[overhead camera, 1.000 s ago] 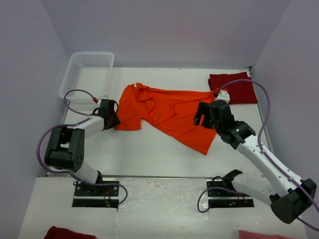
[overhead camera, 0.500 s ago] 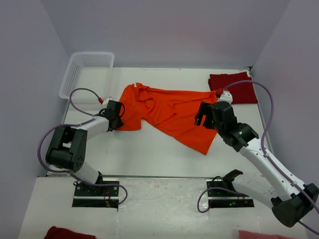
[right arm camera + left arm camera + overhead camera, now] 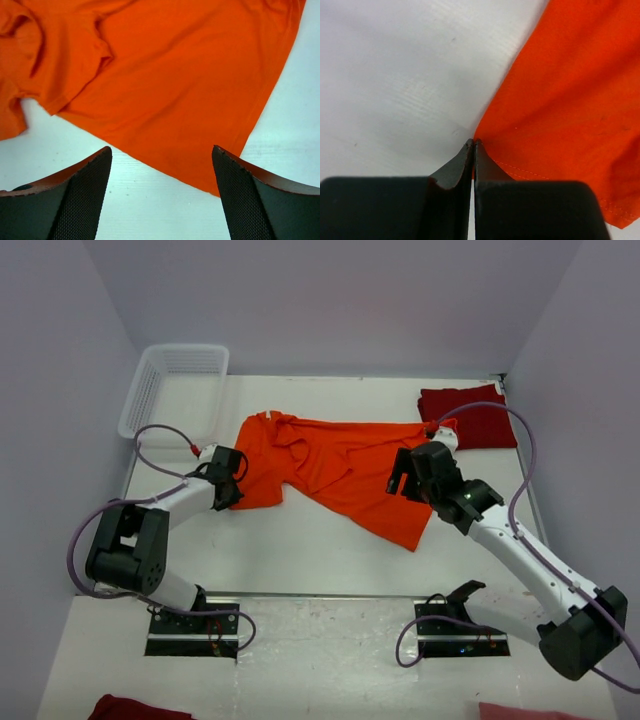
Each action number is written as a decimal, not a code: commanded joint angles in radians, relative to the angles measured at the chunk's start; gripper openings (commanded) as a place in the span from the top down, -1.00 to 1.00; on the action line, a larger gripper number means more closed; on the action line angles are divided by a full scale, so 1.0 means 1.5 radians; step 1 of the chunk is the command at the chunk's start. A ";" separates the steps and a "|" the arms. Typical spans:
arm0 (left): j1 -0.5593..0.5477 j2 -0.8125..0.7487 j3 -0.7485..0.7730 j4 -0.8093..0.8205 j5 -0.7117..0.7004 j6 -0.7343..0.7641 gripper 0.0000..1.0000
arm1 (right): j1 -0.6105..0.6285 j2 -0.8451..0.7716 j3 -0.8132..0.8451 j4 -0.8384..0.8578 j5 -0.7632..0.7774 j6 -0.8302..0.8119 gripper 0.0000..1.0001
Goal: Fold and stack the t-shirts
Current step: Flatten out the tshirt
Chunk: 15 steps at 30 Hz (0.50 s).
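Observation:
The bright orange t-shirt (image 3: 340, 465) lies spread and rumpled across the middle of the white table (image 3: 300, 550). My left gripper (image 3: 232, 483) is at its left edge, low on the table. In the left wrist view its jaws (image 3: 473, 143) are shut, pinching the corner of the orange cloth (image 3: 570, 100). My right gripper (image 3: 405, 472) hovers over the shirt's right side. It stands open (image 3: 161, 150), its fingers straddling the orange hem (image 3: 175, 75) without touching it. The dark red t-shirt (image 3: 470, 415) lies folded at the back right.
A white lattice basket (image 3: 170, 385) stands at the back left corner. Purple cables loop beside both arms. Below the table's near edge, a dark red cloth (image 3: 125, 708) shows at the bottom left and a pink one (image 3: 525, 712) at the bottom right.
My left gripper has slid a little toward the near side along the shirt's left edge and shut on it. The right gripper has sunk slightly and stayed open.

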<state>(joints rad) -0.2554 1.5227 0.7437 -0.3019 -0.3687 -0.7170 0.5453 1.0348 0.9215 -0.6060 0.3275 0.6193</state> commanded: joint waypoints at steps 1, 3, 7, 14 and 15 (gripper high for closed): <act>0.014 -0.053 -0.006 -0.092 -0.040 -0.030 1.00 | 0.005 0.059 -0.014 -0.049 0.030 0.076 -0.62; 0.017 -0.082 0.009 -0.116 -0.065 -0.040 1.00 | 0.005 0.072 -0.030 -0.047 0.020 0.112 -0.61; 0.022 -0.098 0.036 -0.131 -0.095 -0.043 1.00 | 0.004 0.064 -0.105 -0.023 -0.009 0.168 -0.57; 0.030 -0.070 0.050 -0.100 -0.088 -0.034 1.00 | 0.004 0.056 -0.142 -0.065 -0.010 0.213 -0.55; 0.030 -0.065 0.048 -0.096 -0.086 -0.032 1.00 | 0.004 0.052 -0.150 -0.066 -0.013 0.224 -0.54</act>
<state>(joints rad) -0.2207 1.4021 0.7898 -0.4591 -0.4603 -0.7494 0.5449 1.1404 0.7139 -0.6777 0.2993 0.8768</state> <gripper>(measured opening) 0.002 0.774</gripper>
